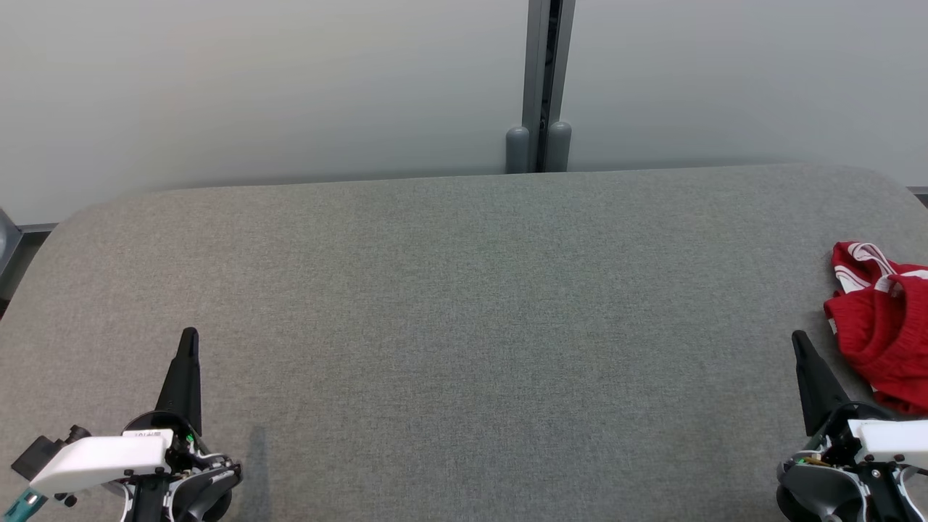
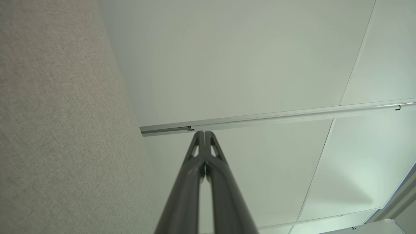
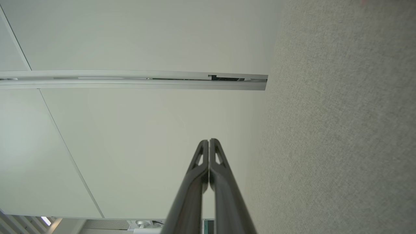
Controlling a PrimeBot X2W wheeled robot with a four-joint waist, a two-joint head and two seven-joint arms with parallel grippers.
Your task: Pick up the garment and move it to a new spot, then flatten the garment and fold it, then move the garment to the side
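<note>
A crumpled red garment with white stripes lies at the right edge of the grey fabric table, partly cut off by the head view's border. My right gripper stands at the lower right, just left of the garment and not touching it, fingers together and empty. Both of its fingers meet at the tips in the right wrist view. My left gripper rests at the lower left, far from the garment, also shut on nothing. In the left wrist view its gripper shows closed tips.
A pale wall with a grey vertical post runs behind the table's far edge. The table's rounded corners show at the far left and far right. A grey floor strip shows past the left corner.
</note>
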